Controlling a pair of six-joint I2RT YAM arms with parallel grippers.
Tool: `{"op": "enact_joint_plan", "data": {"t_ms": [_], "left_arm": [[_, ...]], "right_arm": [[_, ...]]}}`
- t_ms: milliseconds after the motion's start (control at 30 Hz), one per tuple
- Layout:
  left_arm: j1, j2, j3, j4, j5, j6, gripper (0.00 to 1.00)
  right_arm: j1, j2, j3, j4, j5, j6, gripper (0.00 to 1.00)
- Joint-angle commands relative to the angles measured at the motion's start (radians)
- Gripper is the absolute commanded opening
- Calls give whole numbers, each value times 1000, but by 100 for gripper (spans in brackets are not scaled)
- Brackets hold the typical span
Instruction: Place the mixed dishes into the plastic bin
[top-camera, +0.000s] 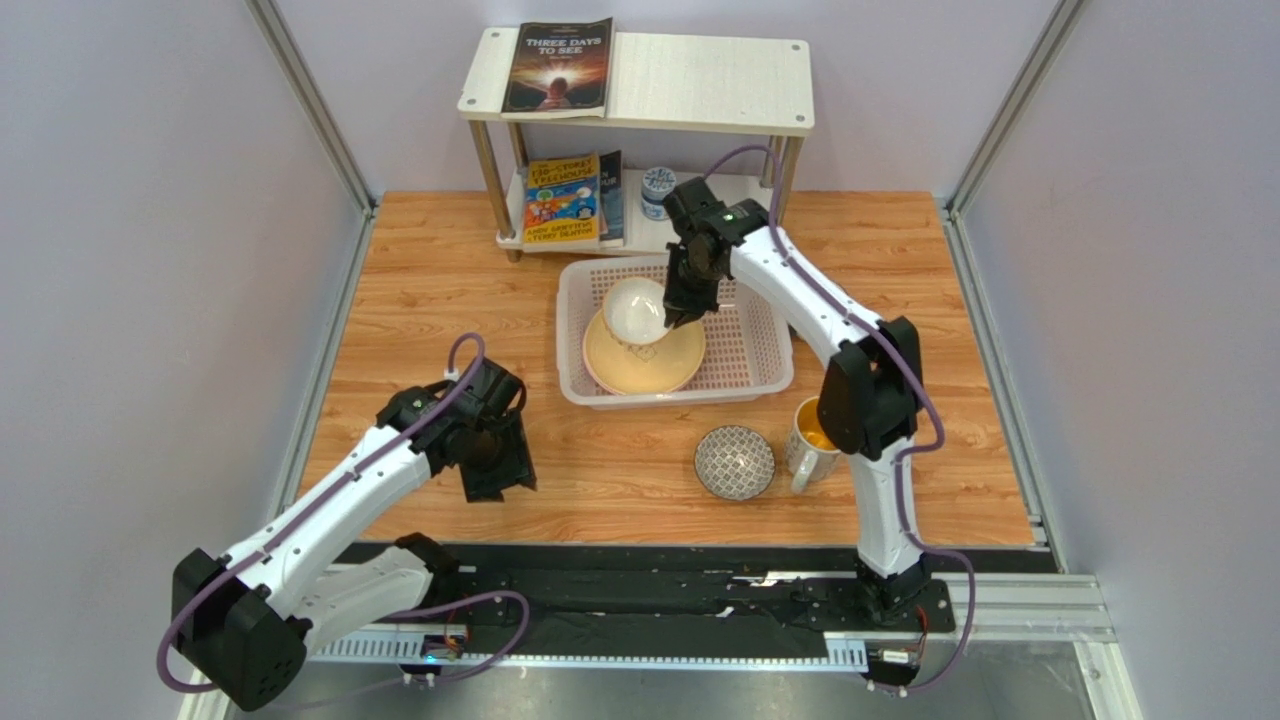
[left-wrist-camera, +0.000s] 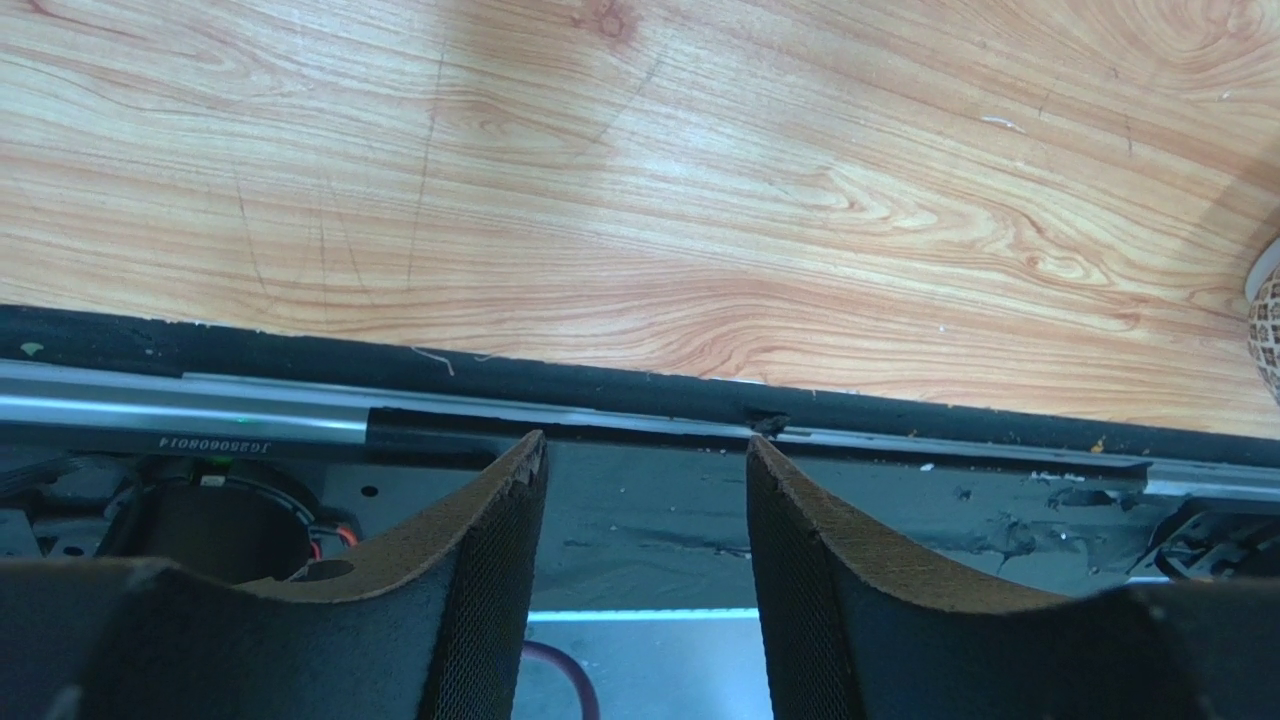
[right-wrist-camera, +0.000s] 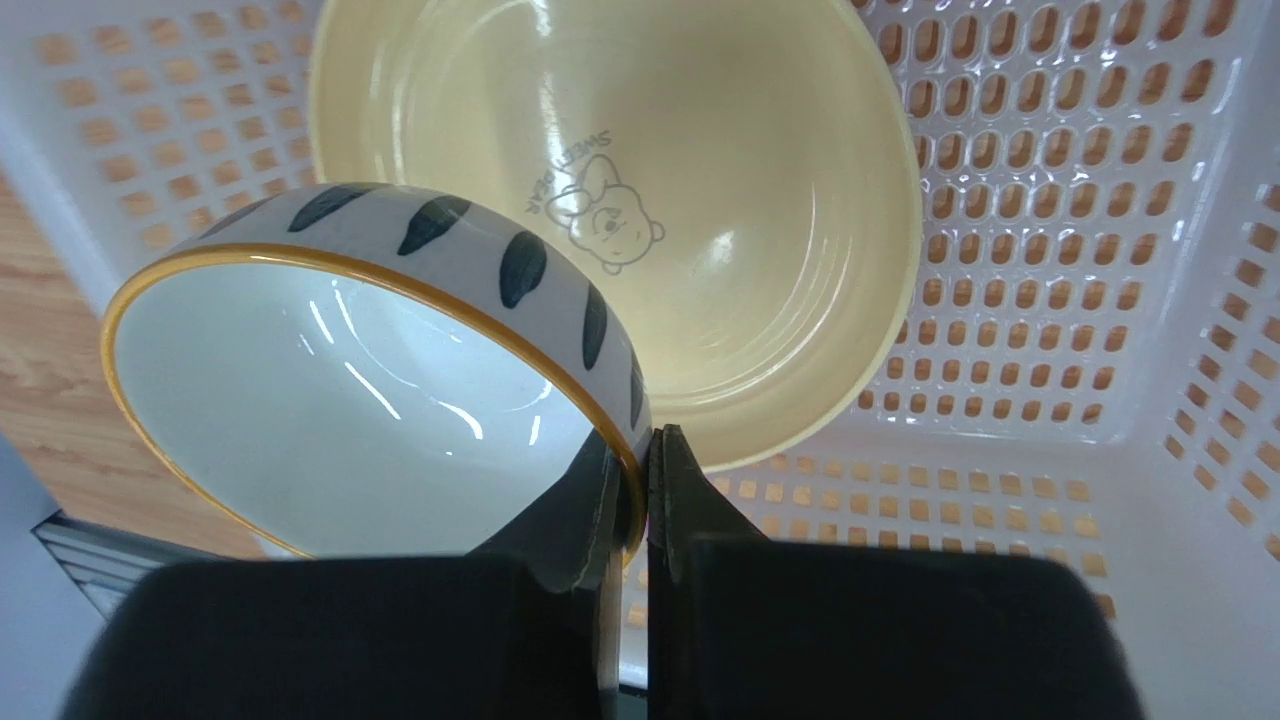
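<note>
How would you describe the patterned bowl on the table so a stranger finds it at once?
Start at the white plastic bin in the middle of the wooden table. Just nearer than its right corner stands a round bowl, left of the mug. Only it has a grey net pattern.

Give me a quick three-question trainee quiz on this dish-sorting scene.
1. True or false: the right pincer grips the white bowl by its rim.
2. Which dish rests in the plastic bin? A) grey patterned bowl B) pale yellow plate C) mug
3. Fill in: the left pincer is ____ and holds nothing.
Key: 1 true; 2 B; 3 open.
</note>
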Motion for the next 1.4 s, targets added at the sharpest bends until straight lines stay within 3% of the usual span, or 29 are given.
{"op": "enact_joint_plan", "data": {"t_ms": [0,633,700,733,867,900,1000,1133,1267,1367], "left_arm": [[2,-22,24,-13,-6,18,56],[2,-42,-1,33,66,27,56],[1,-39,1,32,71,28,56],[2,-31,2,33,74,28,56],[4,-16,1,58,106,50,59],[2,-13,5,67,117,53,60],[2,12,10,102,149,71,66],[-47,62,20,191,203,59,73],[-154,136,4,408,255,-31,76],[-212,293,22,543,318,-70,76]], "right_arm": [[1,-8,-5,62,-55,16,0],[-27,144,-45,56,-40,-3,0],[-27,147,-47,56,-38,-7,6],[-27,142,-50,56,-32,-7,20],[-28,109,-60,64,-35,-19,41],[-27,95,-66,70,-34,-18,50],[-27,21,-106,93,-41,-16,62],[-27,-92,-164,94,-55,-16,63],[-27,-311,-321,102,-66,-4,64],[-27,-504,-440,102,-78,19,64]]}}
